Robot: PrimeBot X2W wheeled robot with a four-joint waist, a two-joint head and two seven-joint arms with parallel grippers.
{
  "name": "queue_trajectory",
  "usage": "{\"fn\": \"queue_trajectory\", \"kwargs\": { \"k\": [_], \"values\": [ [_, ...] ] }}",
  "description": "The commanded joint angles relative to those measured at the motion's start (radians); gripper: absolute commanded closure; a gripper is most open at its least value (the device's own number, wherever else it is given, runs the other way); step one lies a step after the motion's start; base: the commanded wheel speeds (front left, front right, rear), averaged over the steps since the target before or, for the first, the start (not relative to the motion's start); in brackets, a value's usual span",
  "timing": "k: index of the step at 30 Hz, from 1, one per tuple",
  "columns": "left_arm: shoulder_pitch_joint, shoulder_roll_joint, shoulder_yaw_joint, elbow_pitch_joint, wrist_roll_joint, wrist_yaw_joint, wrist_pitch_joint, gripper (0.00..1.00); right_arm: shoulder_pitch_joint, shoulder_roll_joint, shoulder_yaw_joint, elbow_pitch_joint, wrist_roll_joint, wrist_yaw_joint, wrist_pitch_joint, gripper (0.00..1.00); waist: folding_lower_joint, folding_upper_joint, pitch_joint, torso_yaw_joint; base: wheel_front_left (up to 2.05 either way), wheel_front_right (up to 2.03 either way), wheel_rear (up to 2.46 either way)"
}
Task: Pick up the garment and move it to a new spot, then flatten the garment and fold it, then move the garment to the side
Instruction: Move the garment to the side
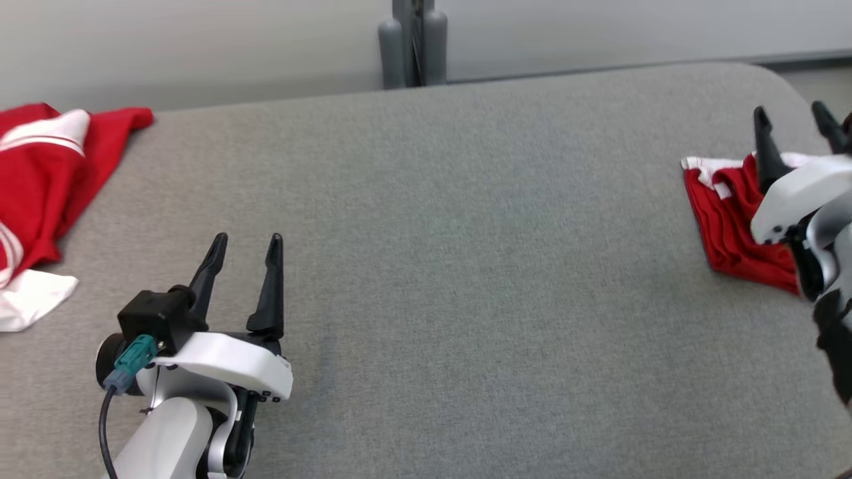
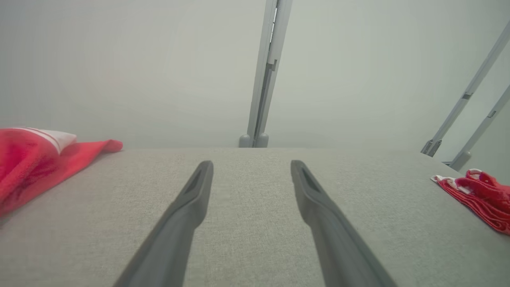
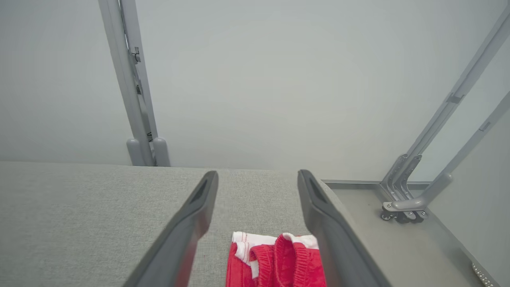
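Lying near the right end of the grey fabric-covered table [image 1: 466,233], the folded red garment [image 1: 725,213] forms a compact stack with a white band along its far edge and a ribbed red waistband bunched on top. The right gripper [image 1: 788,110] is over it, its two dark fingers spread wide with nothing between them; in the right wrist view the garment lies on the table below the gap between the fingers, and the fingers do not touch the cloth. The left gripper [image 1: 249,238] sits at the lower left of the head view, well apart from the folded garment, above bare tabletop; its fingers are also spread wide and hold nothing. At the table's left end a second red and white garment [image 1: 40,179] lies loose and rumpled, partly cut off by the picture's edge. Behind the table a grey upright post [image 1: 413,43] stands against a pale wall.
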Motion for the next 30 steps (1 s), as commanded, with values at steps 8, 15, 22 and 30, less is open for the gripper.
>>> {"fn": "queue_trajectory", "kwargs": {
  "k": [8,15,22,30],
  "values": [
    [0.061,-0.006,0.041,0.077,-0.035,-0.001,-0.039,0.00,0.266,0.069,-0.074,-0.284,0.045,0.000,-0.010,0.00,0.0000,0.0000,-0.109,0.067,0.00,0.00,0.00],
    [0.120,-0.004,0.062,0.102,-0.042,0.001,-0.056,0.00,0.484,0.160,-0.151,-0.525,-0.015,0.000,0.010,0.00,0.0000,0.0000,-0.150,0.093,0.00,0.00,0.00],
    [0.167,-0.017,0.064,0.102,-0.036,-0.002,-0.063,0.00,0.632,0.215,-0.184,-0.714,-0.034,0.000,0.081,0.00,0.0000,0.0000,-0.165,0.103,0.00,0.00,0.00],
    [0.211,-0.020,0.070,0.094,-0.015,0.010,-0.070,0.00,0.787,0.223,-0.147,-0.857,0.060,0.000,0.125,0.00,0.0000,0.0000,-0.175,0.110,0.00,0.00,0.00]
  ]
}}
